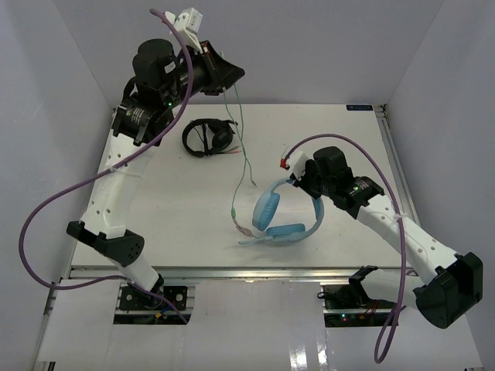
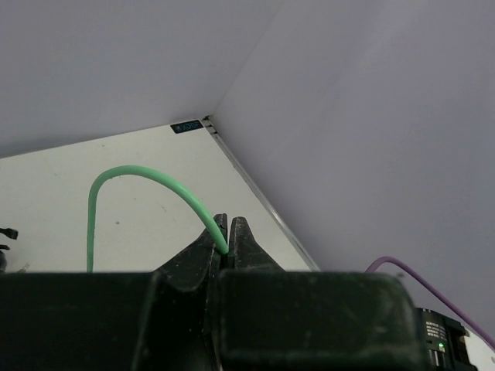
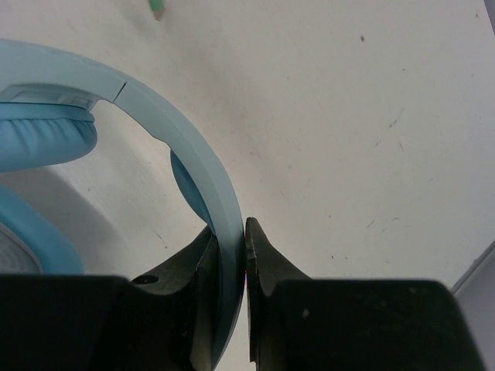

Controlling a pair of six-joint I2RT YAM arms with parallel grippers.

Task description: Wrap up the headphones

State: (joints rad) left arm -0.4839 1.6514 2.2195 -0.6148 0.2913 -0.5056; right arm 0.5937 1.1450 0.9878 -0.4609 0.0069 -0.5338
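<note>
Right gripper (image 3: 245, 259) clamps the band (image 3: 193, 162) of the headphones (image 1: 271, 210) mid-table, left gripper (image 2: 230, 249) pinches the cable (image 1: 246, 151) high above: the wrap looks barely begun, and next the left must swing that cable round the band.

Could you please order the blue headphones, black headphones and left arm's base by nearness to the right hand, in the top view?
1. Blue headphones: clamped in the right hand.
2. Black headphones: farther back, leftward.
3. Left arm's base: near front edge.
</note>
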